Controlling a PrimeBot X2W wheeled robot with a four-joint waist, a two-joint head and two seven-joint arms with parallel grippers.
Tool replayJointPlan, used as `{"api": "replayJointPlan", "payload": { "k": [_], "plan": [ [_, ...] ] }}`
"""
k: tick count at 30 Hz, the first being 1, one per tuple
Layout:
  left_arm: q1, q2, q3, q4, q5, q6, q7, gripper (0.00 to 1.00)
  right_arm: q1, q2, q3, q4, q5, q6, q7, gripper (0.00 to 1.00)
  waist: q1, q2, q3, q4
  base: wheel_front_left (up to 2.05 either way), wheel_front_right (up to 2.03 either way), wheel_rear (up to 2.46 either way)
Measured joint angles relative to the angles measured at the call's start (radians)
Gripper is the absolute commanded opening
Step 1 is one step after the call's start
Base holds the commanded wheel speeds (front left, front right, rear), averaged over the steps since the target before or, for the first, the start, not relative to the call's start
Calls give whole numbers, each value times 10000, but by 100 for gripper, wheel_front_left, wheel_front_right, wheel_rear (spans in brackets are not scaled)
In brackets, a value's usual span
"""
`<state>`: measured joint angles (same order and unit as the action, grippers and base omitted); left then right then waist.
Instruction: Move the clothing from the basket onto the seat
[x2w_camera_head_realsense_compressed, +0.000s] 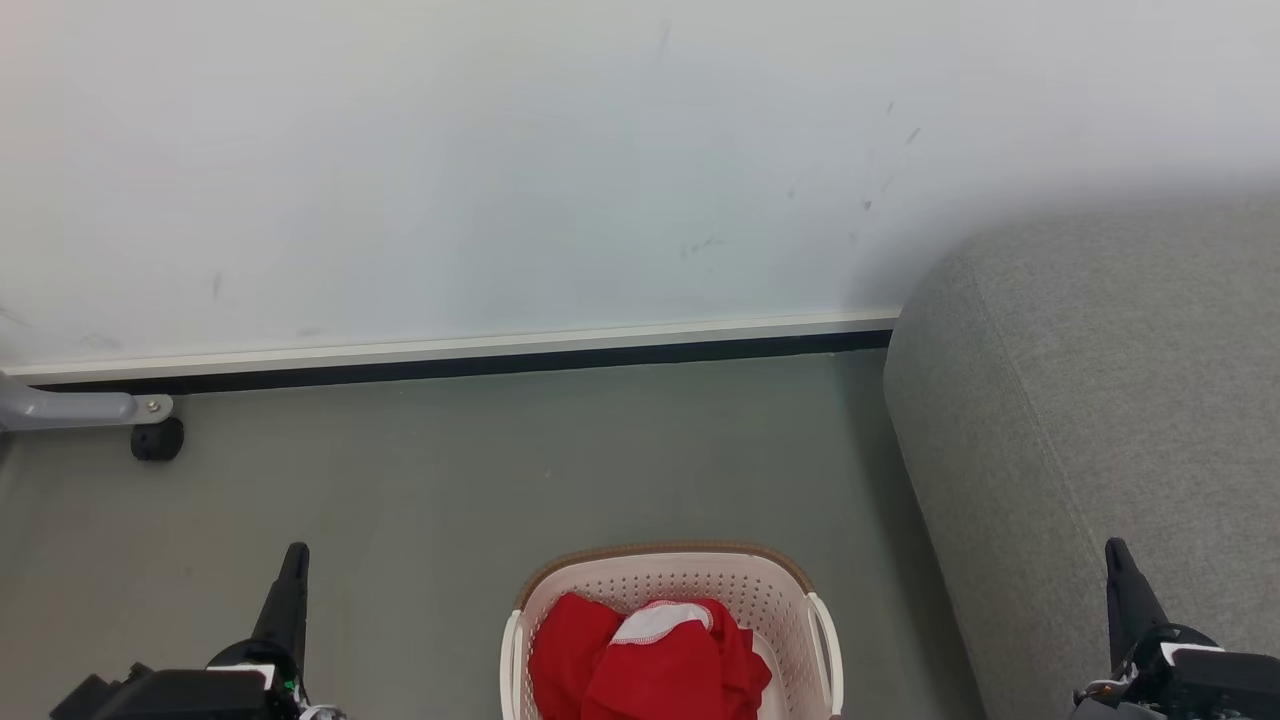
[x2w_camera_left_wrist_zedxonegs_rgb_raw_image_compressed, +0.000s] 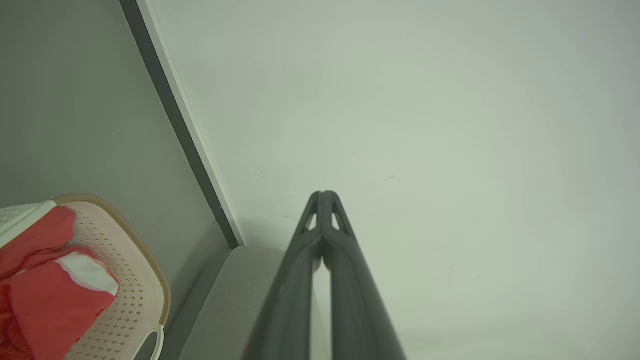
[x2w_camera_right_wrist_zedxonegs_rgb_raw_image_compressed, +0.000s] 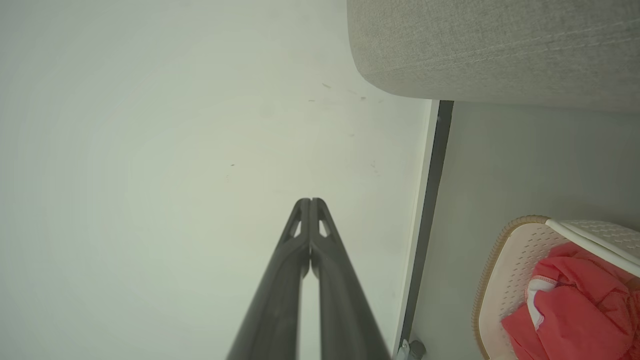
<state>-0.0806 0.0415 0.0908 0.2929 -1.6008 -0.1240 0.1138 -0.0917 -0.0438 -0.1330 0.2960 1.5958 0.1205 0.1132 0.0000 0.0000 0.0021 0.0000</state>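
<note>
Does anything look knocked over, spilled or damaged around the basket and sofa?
Nothing stands out. The basket sits upright on the floor, the red clothing bunched inside it; the wall shows only faint scuff marks.

Grey floor (x2w_camera_head_realsense_compressed: 450, 500) under basket (x2w_camera_head_realsense_compressed: 670, 585) and seat (x2w_camera_head_realsense_compressed: 1100, 400)

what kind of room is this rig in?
Probably a living-room setting, maybe staged: a grey fabric sofa against a plain white wall, and a laundry basket of red clothing on the grey floor.

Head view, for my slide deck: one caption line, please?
Red clothing in the cream basket, grey sofa at right, left gripper and right gripper shut.
</note>
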Motion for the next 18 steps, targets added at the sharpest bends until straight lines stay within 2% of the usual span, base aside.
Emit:
{"api": "replayJointPlan", "payload": {
  "k": [18],
  "plan": [
    [0, 0, 0, 0, 0, 0, 0, 0, 0, 0, 0, 0, 0, 0, 0, 0, 0, 0, 0, 0, 0, 0, 0]
  ]
}}
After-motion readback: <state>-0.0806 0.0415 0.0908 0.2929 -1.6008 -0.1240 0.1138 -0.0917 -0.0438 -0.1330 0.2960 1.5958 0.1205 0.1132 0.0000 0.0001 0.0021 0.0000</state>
